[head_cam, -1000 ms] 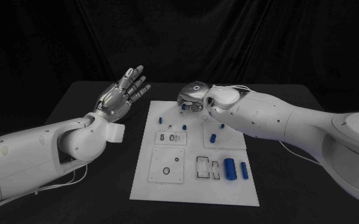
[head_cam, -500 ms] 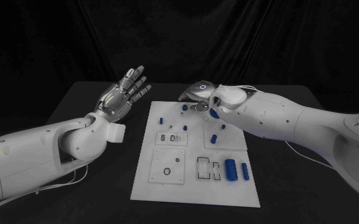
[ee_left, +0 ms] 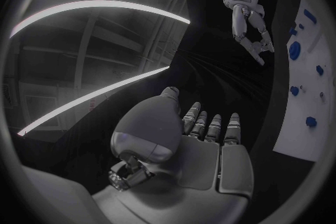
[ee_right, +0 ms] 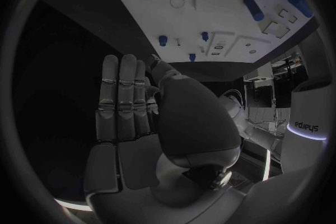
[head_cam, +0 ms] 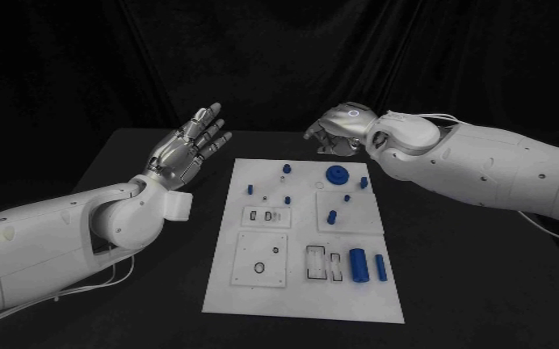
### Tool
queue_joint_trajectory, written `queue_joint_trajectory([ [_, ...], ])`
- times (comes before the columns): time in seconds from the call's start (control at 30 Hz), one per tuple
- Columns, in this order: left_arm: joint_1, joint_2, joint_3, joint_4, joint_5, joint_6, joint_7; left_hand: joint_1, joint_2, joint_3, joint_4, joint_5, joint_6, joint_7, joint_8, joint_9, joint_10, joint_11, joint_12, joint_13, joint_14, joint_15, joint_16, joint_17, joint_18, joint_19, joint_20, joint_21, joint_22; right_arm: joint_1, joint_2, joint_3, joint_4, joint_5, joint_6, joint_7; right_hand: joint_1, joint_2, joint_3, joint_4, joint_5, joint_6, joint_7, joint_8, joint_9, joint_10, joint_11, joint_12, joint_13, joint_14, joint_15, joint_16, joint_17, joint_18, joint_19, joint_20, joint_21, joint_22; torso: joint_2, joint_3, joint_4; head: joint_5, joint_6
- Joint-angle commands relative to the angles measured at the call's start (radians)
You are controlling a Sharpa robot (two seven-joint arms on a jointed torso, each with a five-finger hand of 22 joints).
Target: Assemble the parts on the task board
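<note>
While left hand [head_cam: 187,149] hangs beside task board [head_cam: 305,284], fingers straight and apart, right hand [head_cam: 339,129] hovers past the board's far edge, fingers curled, empty; blue gear [head_cam: 337,175] seated.

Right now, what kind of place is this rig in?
Likely a robot test lab: a black-draped table, a white task board with blue parts, and strip lights overhead.

Both arms are smooth white shells, fat and rounded at the joints, the right arm [head_cam: 466,167] dotted with small dark screw holes. Thin pale cables trail beside the left arm [head_cam: 81,232] and loop over the right wrist. Each ends in a silver metal hand: the left hand [head_cam: 187,151] has segmented fingers, and the right hand [head_cam: 340,129] carries a small ring mark.
</note>
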Motion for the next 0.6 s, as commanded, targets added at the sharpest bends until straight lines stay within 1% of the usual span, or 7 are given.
queue_joint_trajectory([
  [0.03,0.002,0.005,0.001,-0.003,0.003,0.017,0.108,0.023,0.002,0.016,-0.012,0.028,0.003,0.003,0.007,0.001,-0.002,0.009,0.006,0.001,-0.002,0.005,0.005,0.001,0.016,-0.001,0.006,0.006,0.002,0.005,-0.032,0.000,0.030,0.058,0.008,-0.056,-0.038,0.014,-0.017,0.041,-0.013,0.025,0.006,0.009,0.012,0.036,-0.006,0.361,0.303,0.088,-0.001,0.284,0.319,0.007,0.020,0.005,-0.012,0.016,-0.002,-0.0007,-0.0015,-0.001,0.003],
  [0.07,0.002,0.006,0.001,-0.004,0.003,0.018,0.107,0.032,0.003,0.024,-0.020,0.043,0.004,0.004,0.007,0.001,-0.001,0.010,0.008,0.002,-0.002,0.005,0.005,0.001,0.016,-0.001,0.006,0.006,0.002,0.006,-0.046,0.000,0.039,0.066,0.020,-0.064,-0.085,0.013,-0.043,0.079,-0.030,0.036,0.017,0.013,0.021,0.196,-0.011,0.531,0.509,0.205,0.002,0.501,0.560,-0.003,0.069,0.000,0.069,0.087,-0.003,-0.0006,-0.0024,-0.001,0.003],
  [0.13,0.002,0.007,0.001,-0.005,0.003,0.020,0.106,0.035,0.004,0.027,-0.022,0.048,0.004,0.004,0.008,0.001,-0.001,0.011,0.009,0.002,-0.002,0.005,0.006,0.001,0.016,-0.001,0.006,0.006,0.002,0.006,-0.069,0.000,0.053,0.077,0.035,-0.080,-0.121,0.013,-0.071,0.111,-0.029,0.045,0.024,0.017,0.038,0.384,-0.006,0.700,0.749,0.259,0.007,0.602,0.675,-0.018,0.111,-0.026,0.168,0.184,-0.005,-0.0006,-0.0041,0.000,0.001],
  [0.2,0.002,0.009,0.001,-0.007,0.003,0.022,0.104,0.037,0.004,0.030,-0.023,0.052,0.006,0.005,0.008,0.002,-0.001,0.013,0.011,0.002,-0.001,0.005,0.006,0.001,0.016,-0.001,0.006,0.006,0.002,0.002,-0.090,0.000,0.067,0.084,0.050,-0.098,-0.149,0.008,-0.090,0.140,-0.023,0.052,0.023,0.022,0.056,0.555,-0.012,0.801,0.924,0.317,0.002,0.681,0.761,-0.035,0.167,-0.031,0.273,0.272,-0.008,-0.0002,-0.0065,0.002,-0.003],
  [0.37,0.002,0.014,0.001,-0.014,0.003,0.028,0.100,0.044,0.006,0.038,-0.027,0.066,0.008,0.007,0.010,0.002,0.000,0.016,0.014,0.002,-0.001,0.005,0.008,0.002,0.016,-0.001,0.007,0.006,0.001,-0.017,-0.130,0.000,0.088,0.092,0.079,-0.149,-0.207,-0.018,-0.102,0.211,0.016,0.049,0.019,0.027,0.092,0.568,-0.019,0.808,0.936,0.319,-0.011,0.683,0.764,-0.078,0.316,-0.046,0.529,0.455,-0.016,-0.0006,-0.0123,0.003,-0.012],
  [0.5,0.001,0.017,0.001,-0.019,0.003,0.034,0.097,0.046,0.007,0.041,-0.028,0.071,0.009,0.008,0.010,0.002,0.000,0.018,0.017,0.003,-0.001,0.006,0.009,0.002,0.016,-0.002,0.007,0.005,0.001,-0.036,-0.140,0.000,0.085,0.094,0.097,-0.168,-0.224,-0.024,-0.097,0.217,0.023,0.048,0.019,0.028,0.103,0.568,-0.020,0.808,0.936,0.319,-0.012,0.683,0.764,-0.089,0.347,-0.049,0.586,0.496,-0.021,0.0010,-0.0162,0.009,-0.020],
  [0.6,0.001,0.017,0.001,-0.019,0.003,0.038,0.095,0.047,0.008,0.043,-0.028,0.074,0.009,0.010,0.010,0.002,0.001,0.020,0.020,0.003,0.000,0.006,0.011,0.003,0.016,-0.002,0.007,0.005,0.001,-0.053,-0.141,0.000,0.077,0.095,0.097,-0.164,-0.214,-0.046,-0.087,0.216,0.026,0.047,0.017,0.029,0.116,0.568,-0.022,0.808,0.936,0.319,-0.017,0.683,0.764,-0.100,0.383,-0.053,0.649,0.537,-0.021,0.0032,-0.0178,0.013,-0.022],
])
